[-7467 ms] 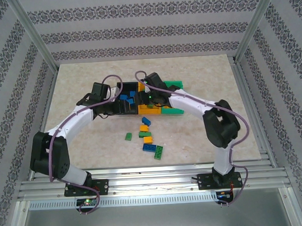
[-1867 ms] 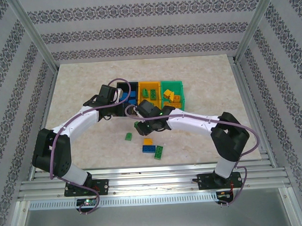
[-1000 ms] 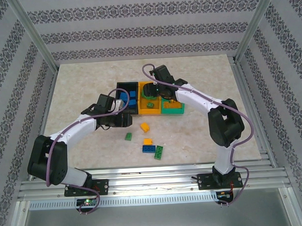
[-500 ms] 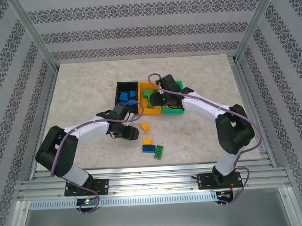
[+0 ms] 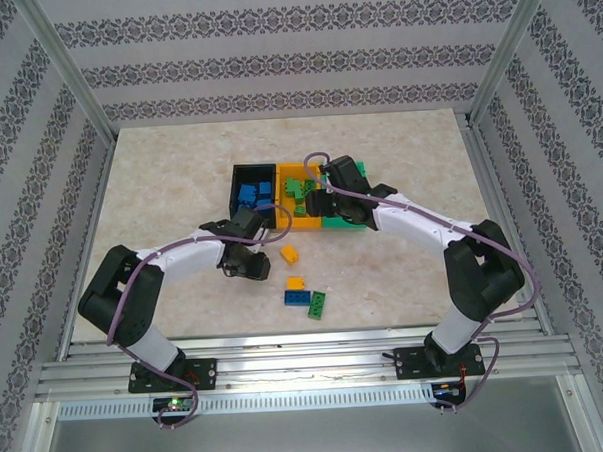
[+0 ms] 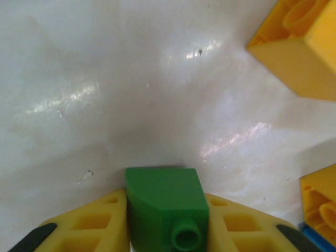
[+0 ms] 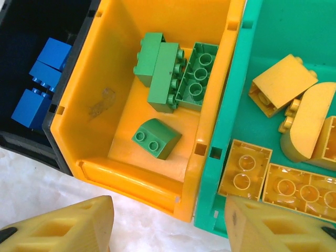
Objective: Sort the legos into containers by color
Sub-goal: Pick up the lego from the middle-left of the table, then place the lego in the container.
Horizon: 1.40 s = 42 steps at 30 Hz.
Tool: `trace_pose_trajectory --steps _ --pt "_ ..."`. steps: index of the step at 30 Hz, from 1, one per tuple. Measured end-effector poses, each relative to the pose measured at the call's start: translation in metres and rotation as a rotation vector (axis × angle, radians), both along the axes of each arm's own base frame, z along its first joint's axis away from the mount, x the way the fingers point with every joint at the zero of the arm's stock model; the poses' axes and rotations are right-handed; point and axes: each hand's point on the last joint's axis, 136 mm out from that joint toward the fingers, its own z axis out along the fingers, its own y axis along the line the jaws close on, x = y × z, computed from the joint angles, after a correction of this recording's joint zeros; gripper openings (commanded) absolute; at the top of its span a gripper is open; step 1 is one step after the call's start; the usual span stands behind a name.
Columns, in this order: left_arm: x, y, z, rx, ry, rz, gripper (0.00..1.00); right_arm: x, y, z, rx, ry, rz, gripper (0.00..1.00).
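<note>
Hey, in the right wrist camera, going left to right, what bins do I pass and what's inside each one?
The black bin with blue legos → orange-yellow bin with green legos → green bin with yellow legos.

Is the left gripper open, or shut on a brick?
Shut on a green lego: the left gripper has its yellow fingers pressed against both sides of it.

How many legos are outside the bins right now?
5. One green lego in the left hand; on the table, far yellow lego, near yellow lego, blue lego, and loose green lego beside it. The arms may hide more.
</note>
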Motion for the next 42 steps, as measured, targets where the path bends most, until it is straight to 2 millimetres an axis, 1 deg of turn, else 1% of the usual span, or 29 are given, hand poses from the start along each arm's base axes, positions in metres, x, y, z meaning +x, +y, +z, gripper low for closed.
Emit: trace_pose_trajectory --steps 3,7,14,17,20,24,26,27,30,32,34,37,40,42 --pt "0.003 0.000 0.002 0.004 -0.012 0.002 0.24 -0.001 -0.001 0.008 0.009 -0.022 -0.004 0.58" --pt "0.014 -0.005 0.012 -0.007 -0.045 0.003 0.24 -0.005 -0.005 0.009 0.009 -0.026 -0.010 0.58" --pt "0.048 -0.024 0.051 -0.068 -0.149 0.004 0.24 -0.017 -0.017 0.002 -0.008 -0.018 -0.027 0.58" --pt "0.067 -0.030 0.072 -0.097 -0.204 0.010 0.24 -0.023 -0.022 0.002 -0.007 -0.019 -0.033 0.58" --pt "0.095 -0.040 0.094 -0.125 -0.260 0.010 0.24 -0.028 -0.029 0.003 -0.006 -0.022 -0.046 0.58" --pt "0.132 -0.053 0.110 -0.149 -0.308 0.010 0.24 -0.036 -0.039 0.007 0.002 -0.032 -0.069 0.58" --pt "0.147 -0.060 0.113 -0.158 -0.319 0.002 0.26 -0.041 -0.045 0.008 0.002 -0.036 -0.079 0.58" --pt "0.154 -0.063 0.114 -0.163 -0.320 -0.003 0.29 -0.043 -0.047 0.009 0.002 -0.038 -0.083 0.58" --pt "0.167 -0.071 0.111 -0.161 -0.319 -0.018 0.46 -0.050 -0.054 0.011 0.008 -0.044 -0.094 0.59" --pt "0.174 -0.074 0.109 -0.153 -0.315 -0.027 0.52 -0.055 -0.058 0.012 0.009 -0.047 -0.096 0.59" --pt "0.177 -0.075 0.106 -0.147 -0.309 -0.032 0.55 -0.061 -0.061 0.011 0.011 -0.042 -0.098 0.59" --pt "0.176 -0.074 0.104 -0.142 -0.297 -0.031 0.56 -0.066 -0.061 0.008 0.019 -0.030 -0.096 0.59" --pt "0.176 -0.073 0.103 -0.146 -0.293 -0.030 0.57 -0.071 -0.059 0.002 0.028 -0.005 -0.077 0.59" --pt "0.173 -0.073 0.101 -0.153 -0.285 -0.028 0.57 -0.076 -0.053 -0.001 0.032 0.012 -0.045 0.59"
